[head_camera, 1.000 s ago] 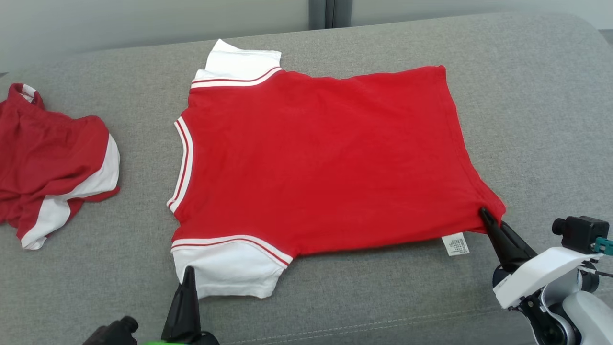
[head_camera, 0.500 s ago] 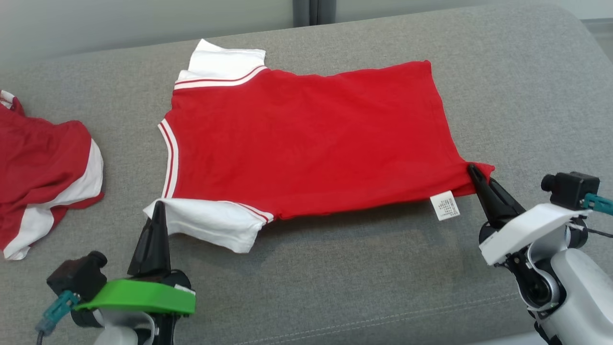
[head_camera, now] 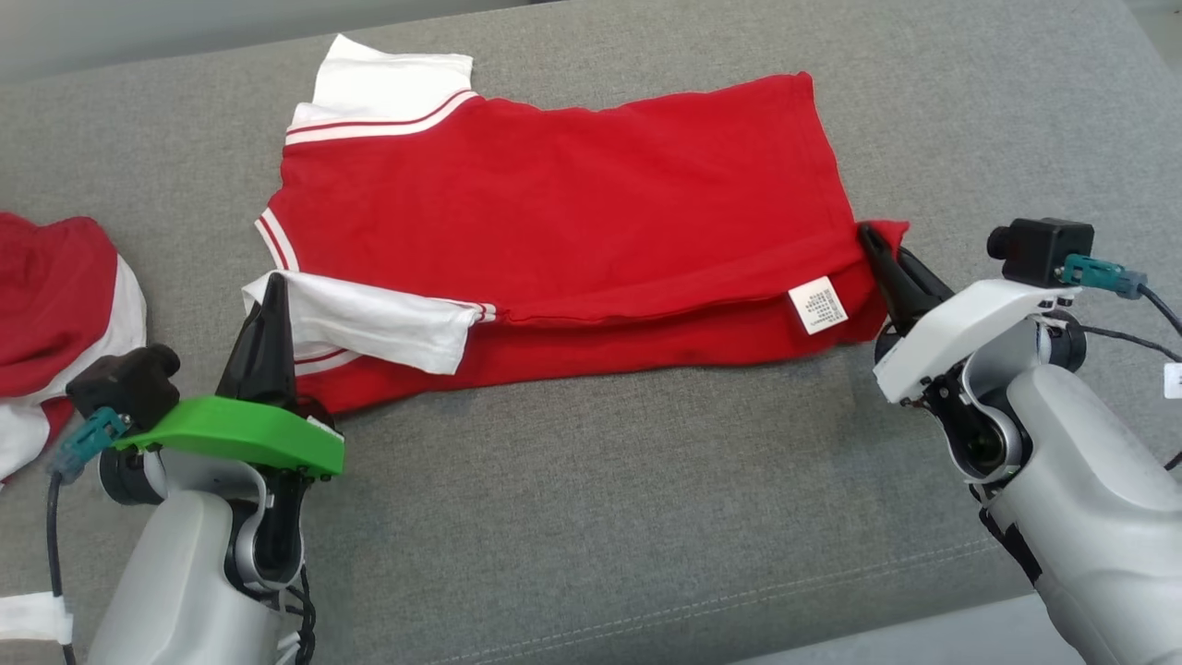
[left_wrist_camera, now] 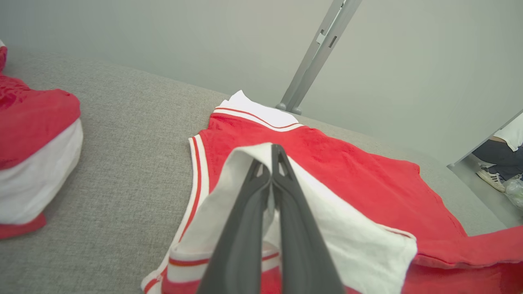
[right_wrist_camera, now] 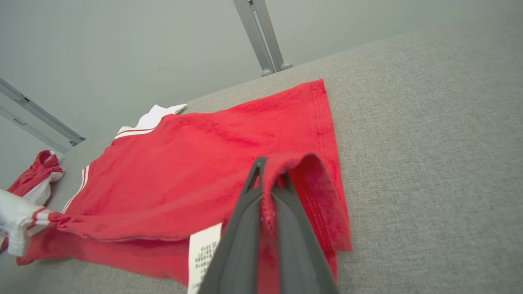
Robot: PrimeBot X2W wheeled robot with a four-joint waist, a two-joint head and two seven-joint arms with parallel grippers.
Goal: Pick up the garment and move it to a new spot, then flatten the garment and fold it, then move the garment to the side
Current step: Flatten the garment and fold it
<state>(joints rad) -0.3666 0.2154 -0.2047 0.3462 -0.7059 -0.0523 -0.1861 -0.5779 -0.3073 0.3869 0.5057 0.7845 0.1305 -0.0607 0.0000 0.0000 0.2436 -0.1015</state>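
Note:
The garment (head_camera: 554, 194) is a red T-shirt with white sleeves, lying across the grey couch seat with its near edge lifted and folded back over itself. My left gripper (head_camera: 272, 286) is shut on the near white sleeve (left_wrist_camera: 339, 228). My right gripper (head_camera: 868, 235) is shut on the near hem corner (right_wrist_camera: 294, 163), next to the white care label (head_camera: 818, 305). The far white sleeve (head_camera: 379, 78) lies flat at the back left.
A second red and white garment (head_camera: 55, 323) lies crumpled at the left edge of the seat. The grey cushion (head_camera: 600, 499) runs bare toward its front seam. A person's shoe and leg (left_wrist_camera: 492, 163) show beyond the couch in the left wrist view.
Both grippers have lifted the shirt's near edge and carried it toward the far side, so the near sleeve and hem now fold over the body. The head camera has shifted too.

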